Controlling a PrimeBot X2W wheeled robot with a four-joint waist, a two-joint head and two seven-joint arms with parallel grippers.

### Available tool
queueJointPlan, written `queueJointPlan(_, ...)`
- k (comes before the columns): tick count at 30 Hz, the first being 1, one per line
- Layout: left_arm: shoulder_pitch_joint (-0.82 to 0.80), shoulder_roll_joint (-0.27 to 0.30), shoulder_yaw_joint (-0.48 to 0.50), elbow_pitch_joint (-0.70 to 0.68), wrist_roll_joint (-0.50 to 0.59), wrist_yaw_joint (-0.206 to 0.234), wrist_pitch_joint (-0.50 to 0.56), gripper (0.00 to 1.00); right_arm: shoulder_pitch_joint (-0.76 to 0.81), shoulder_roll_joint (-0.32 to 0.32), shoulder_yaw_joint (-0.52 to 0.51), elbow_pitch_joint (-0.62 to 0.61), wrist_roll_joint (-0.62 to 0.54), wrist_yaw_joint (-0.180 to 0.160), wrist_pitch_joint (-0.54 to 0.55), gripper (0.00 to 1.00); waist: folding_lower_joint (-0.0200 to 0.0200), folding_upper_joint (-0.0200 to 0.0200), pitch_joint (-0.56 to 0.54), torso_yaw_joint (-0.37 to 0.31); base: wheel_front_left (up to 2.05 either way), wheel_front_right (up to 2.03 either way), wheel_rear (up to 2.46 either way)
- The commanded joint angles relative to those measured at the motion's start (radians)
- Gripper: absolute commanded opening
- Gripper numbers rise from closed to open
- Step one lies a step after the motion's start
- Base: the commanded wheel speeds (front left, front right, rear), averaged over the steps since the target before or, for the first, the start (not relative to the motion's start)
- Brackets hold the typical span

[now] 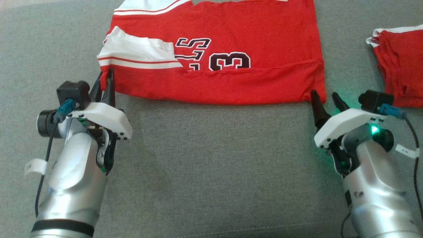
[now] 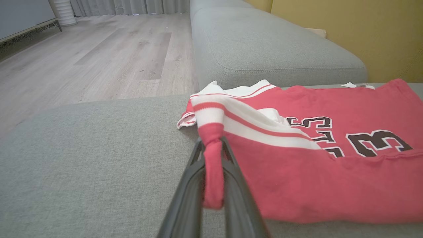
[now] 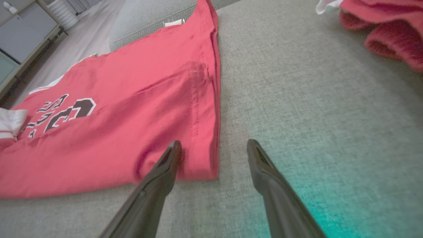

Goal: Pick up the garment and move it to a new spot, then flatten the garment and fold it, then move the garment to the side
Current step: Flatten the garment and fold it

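left pincer [image 1: 107,74] [image 2: 211,142] is clamped together on a bunched red fold at the near left corner of the jersey [image 1: 264,43] [image 2: 297,178] [image 3: 132,82], and the cloth rises pinched between its two dark fingers. right pincer [image 1: 324,96] [image 3: 214,145] stands with its fingers apart at the jersey's near right corner, one finger over the hemmed edge and the other over bare sofa [image 1: 211,158] [image 2: 82,158] [image 3: 314,99].

two pincers, two red garments. one jersey lies spread flat across the far middle of the grey sofa seat, with a white sleeve striped in red folded over its left part. a second red garment [image 1: 401,66] [image 3: 390,29] lies folded in a stack at the right, well apart from the first.

on the jersey, black figures outlined in white: a 3 reads clearly, any figure beside it is wholly under a fold, and the letters above are half covered, ending in what looks like "ls". two white tags [image 1: 34,166], one hanging by each forearm, carry print too small to read.
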Motion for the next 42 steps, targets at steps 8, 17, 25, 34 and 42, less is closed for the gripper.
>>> queueJointPlan(8,-0.010,0.029,0.021,-0.027,0.001,0.005,-0.012,0.00,-0.097,0.012,0.070,0.116,0.051,-0.001,-0.026,0.00,0.0000,0.0000,0.001,0.004,0.00,0.00,0.00)
queueJointPlan(17,0.012,0.043,0.024,-0.007,-0.012,0.007,-0.012,0.00,-0.119,0.012,0.078,0.180,0.010,-0.001,-0.106,0.00,0.0000,0.0000,-0.035,-0.008,0.00,0.00,0.00)
queueJointPlan(25,0.064,0.054,0.032,-0.009,-0.027,0.015,-0.013,0.00,-0.086,0.012,0.075,0.171,-0.005,-0.001,-0.133,0.00,0.0000,0.0000,-0.098,-0.025,0.00,0.00,0.00)
queueJointPlan(34,0.152,0.061,0.040,-0.032,-0.052,0.019,-0.013,0.00,0.021,-0.027,0.075,0.069,0.006,-0.001,-0.083,0.00,0.0000,0.0000,-0.179,-0.034,0.00,0.00,0.00)
queueJointPlan(42,0.275,0.059,0.032,-0.096,-0.069,0.030,0.000,0.00,0.168,-0.073,0.053,-0.094,0.023,-0.001,0.025,0.00,0.0000,0.0000,-0.248,-0.036,0.00,0.00,0.00)
